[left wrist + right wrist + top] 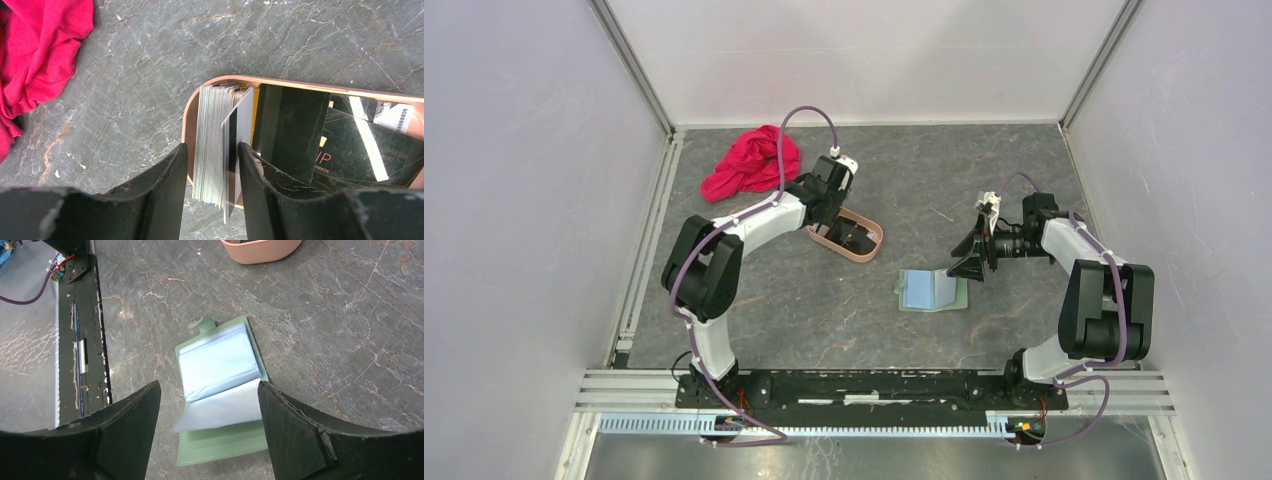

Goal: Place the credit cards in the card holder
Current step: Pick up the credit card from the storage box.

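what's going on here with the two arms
The left end effector is down at the pinkish tray, its fingers on either side of a stack of credit cards standing on edge; whether it grips them yet is unclear. More dark cards lie flat in the tray. The right end effector hangs open over the card holder, which lies open with no card showing in its pockets.
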{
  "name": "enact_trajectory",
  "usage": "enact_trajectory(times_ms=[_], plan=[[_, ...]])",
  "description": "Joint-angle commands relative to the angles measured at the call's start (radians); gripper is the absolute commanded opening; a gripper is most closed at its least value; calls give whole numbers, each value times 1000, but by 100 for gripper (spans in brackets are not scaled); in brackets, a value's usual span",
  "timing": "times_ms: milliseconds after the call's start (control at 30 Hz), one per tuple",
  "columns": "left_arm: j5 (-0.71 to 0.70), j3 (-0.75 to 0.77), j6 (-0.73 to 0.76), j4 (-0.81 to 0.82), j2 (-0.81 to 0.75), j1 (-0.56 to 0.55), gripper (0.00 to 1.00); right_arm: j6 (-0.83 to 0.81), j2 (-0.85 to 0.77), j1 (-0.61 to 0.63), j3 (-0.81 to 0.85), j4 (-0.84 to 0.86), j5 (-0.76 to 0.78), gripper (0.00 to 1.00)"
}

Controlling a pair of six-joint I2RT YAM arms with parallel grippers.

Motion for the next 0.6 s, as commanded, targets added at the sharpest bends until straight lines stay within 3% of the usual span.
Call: enact_trajectory(times_ms=[0,167,567], plan=[[-5,41,2,9,-63,-1,48,-22,-22,5,12,2,-14,78],[-1,43,0,6,-64,-1,40,-22,-20,5,14,1,-15,78],[64,47,-17,-4,-61,-1,10,-24,-22,5,12,0,-14,78]])
